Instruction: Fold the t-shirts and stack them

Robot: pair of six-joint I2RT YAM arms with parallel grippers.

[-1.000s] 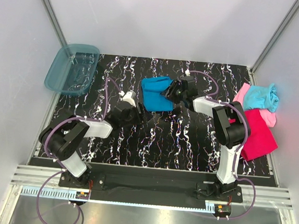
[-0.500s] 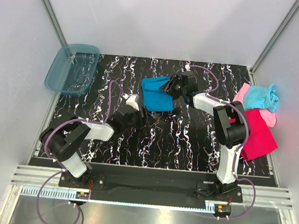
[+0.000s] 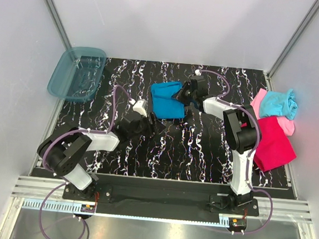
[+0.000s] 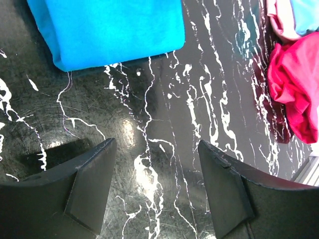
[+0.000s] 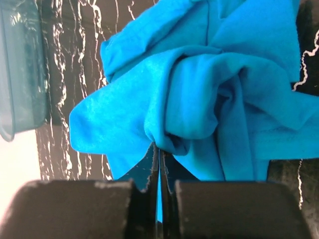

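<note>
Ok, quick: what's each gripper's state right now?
Left gripper: open, holding nothing.
Right gripper: shut on the blue t-shirt.

Black marbled table (image 3: 201,151): blue t-shirt (image 3: 165,100) mid-far, teal bin (image 3: 77,73) far-left corner, magenta-red t-shirt (image 3: 275,143) right edge.

T-shirts, four are counted: blue t-shirt (image 3: 163,103), magenta t-shirt (image 3: 274,146), pink t-shirt (image 3: 258,98), aqua t-shirt (image 3: 278,103). Teal bin (image 3: 57,77): one is recorded. Grippers, two: left gripper (image 4: 155,149), right gripper (image 5: 159,154).
</note>
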